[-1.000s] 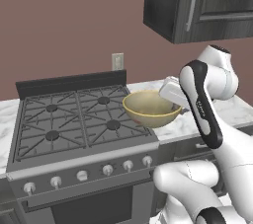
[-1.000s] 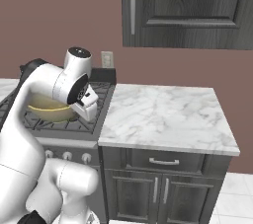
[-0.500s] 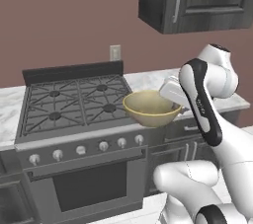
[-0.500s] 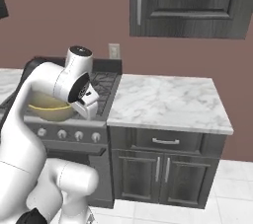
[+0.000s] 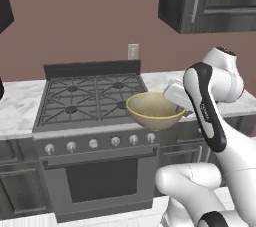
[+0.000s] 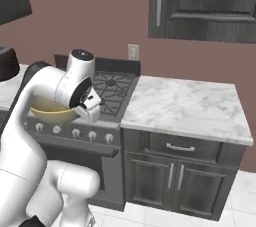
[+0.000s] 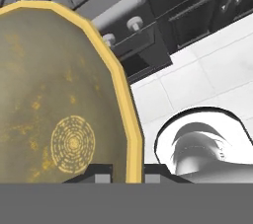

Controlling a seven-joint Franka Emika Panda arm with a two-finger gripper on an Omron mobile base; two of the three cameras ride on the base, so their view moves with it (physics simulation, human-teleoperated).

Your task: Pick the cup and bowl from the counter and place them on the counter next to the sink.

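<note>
A: We note the bowl (image 5: pixel 152 110) in the air, held level at the front right corner of the gas stove (image 5: pixel 90 96), above the row of knobs (image 5: pixel 93 143). It touches no surface that we can see.

B: Agreed. In the hand view the gripper (image 7: pixel 124 172) sits at six o'clock, one dark fingertip (image 7: pixel 102 175) inside the yellow rim and the other outside, so the jaws stand narrow and pinch the bowl's wall. The golden-brown inside with its ringed centre lies at eight o'clock.

A: From the left base view we mark the grip on the bowl's right edge, at three o'clock of the rim, with the white hand pressed close against it.

B: From the right base view the bowl (image 6: pixel 50 112) peeks out at nine o'clock of the hand, mostly hidden behind the arm. The marble counter (image 6: pixel 187 106) runs off at three o'clock, to the right of the stove, over dark cabinets (image 6: pixel 175 178).

A: We also log a wall outlet (image 5: pixel 133 51) at twelve o'clock above the stove's back panel, and an oven door (image 5: pixel 102 181) below the knobs.
</note>
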